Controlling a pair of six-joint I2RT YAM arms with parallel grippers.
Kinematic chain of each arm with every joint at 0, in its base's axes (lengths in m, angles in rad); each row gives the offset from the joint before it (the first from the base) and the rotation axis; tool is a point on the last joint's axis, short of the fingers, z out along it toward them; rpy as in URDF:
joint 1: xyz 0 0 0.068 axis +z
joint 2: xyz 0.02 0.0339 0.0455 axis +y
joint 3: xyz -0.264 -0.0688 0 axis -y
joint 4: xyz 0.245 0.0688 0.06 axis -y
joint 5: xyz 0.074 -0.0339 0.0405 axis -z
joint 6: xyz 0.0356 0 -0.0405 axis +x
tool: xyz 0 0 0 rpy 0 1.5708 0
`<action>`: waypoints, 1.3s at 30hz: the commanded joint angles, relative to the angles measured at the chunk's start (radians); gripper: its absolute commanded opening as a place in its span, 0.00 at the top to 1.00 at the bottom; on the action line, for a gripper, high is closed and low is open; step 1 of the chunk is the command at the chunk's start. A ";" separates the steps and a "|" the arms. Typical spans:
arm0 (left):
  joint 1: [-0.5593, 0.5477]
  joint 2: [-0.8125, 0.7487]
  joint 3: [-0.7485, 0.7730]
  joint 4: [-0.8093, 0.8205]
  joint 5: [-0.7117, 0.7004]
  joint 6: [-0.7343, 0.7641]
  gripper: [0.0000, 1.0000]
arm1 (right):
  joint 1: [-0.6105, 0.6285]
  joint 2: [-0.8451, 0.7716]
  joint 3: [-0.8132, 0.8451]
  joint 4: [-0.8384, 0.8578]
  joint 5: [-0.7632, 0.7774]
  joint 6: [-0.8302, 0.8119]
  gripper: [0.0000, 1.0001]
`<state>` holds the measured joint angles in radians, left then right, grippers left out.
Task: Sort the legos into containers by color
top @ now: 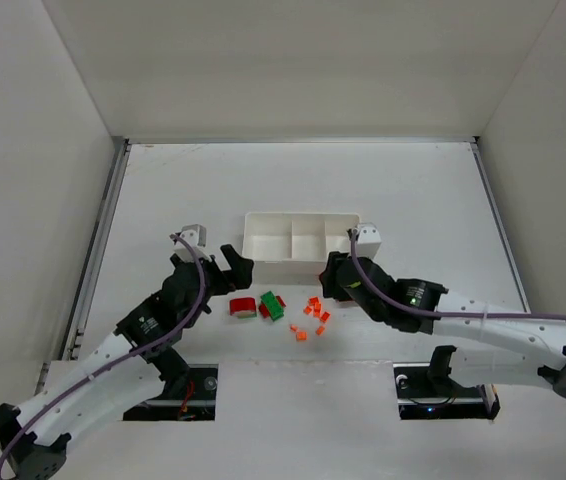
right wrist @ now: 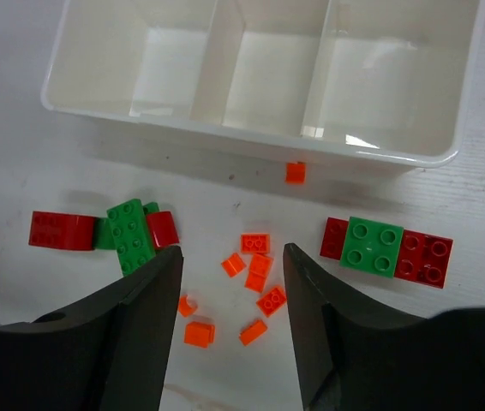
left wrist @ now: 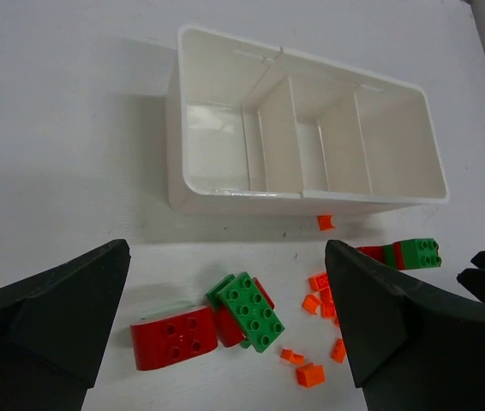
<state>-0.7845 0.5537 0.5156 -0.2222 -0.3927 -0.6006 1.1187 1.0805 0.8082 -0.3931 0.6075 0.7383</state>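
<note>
Stage: sorting looks not yet begun; all three compartments of the white tray point(top: 300, 238) show bare floors in both wrist views, and every brick lies on the worktop point(top: 163, 190) below it in the top view.
Left gripper point(top: 231, 268): left of centre, its fingers point(left wrist: 62, 317) spread wide and holding nothing, hovering over the red-and-green cluster.
Red and green cluster point(left wrist: 217, 321): lower centre of the left wrist view; a curved red brick point(left wrist: 167, 341) and a green brick point(left wrist: 251, 310) lying tilted over other pieces, touching.
Orange pieces point(right wrist: 258, 265): scattered at centre, between the right fingers; one stray orange piece point(right wrist: 295, 172) sits just beside the tray wall.
Red-green-red stack point(right wrist: 386, 249): right of the orange scatter, flat on the worktop.
Right gripper point(top: 333, 276): fingers point(right wrist: 140, 317) about half open, empty.
Next move: likely a descent onto one brick, then a carry into one compartment.
Obstacle: the cluster's bricks touch, so a neighbour may get dragged along; the orange bits are tiny and close together.
</note>
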 commanded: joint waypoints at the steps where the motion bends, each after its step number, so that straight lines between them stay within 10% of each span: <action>1: -0.008 0.000 -0.002 0.067 0.002 -0.021 0.00 | 0.019 -0.039 -0.007 -0.030 0.026 0.032 0.46; 8: -0.077 0.046 -0.008 0.144 0.063 -0.039 0.00 | 0.026 -0.065 -0.060 -0.041 0.014 0.075 0.74; 17: -0.216 0.074 -0.065 0.345 -0.112 -0.013 0.00 | 0.069 -0.034 -0.119 -0.038 0.020 0.162 0.86; 19: -0.233 0.083 -0.074 0.342 -0.117 -0.008 0.04 | 0.101 0.001 -0.119 -0.027 0.020 0.171 0.85; 21: -0.236 0.101 -0.084 0.348 -0.088 0.044 0.51 | 0.118 0.041 -0.113 -0.026 0.029 0.176 0.83; 24: -0.242 0.095 -0.107 0.343 -0.009 0.081 0.80 | 0.126 0.091 -0.113 -0.026 0.037 0.208 0.79; 31: -0.345 0.084 -0.134 0.285 0.035 0.082 0.76 | 0.166 0.225 -0.129 -0.007 0.038 0.311 0.53; 39: -0.496 0.169 -0.146 0.319 0.011 0.097 0.66 | 0.166 0.323 -0.130 0.056 0.028 0.325 0.44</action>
<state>-1.2552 0.7120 0.3851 0.0566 -0.3698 -0.5243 1.2778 1.3941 0.6842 -0.3939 0.6182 1.0332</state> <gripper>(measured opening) 0.334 0.563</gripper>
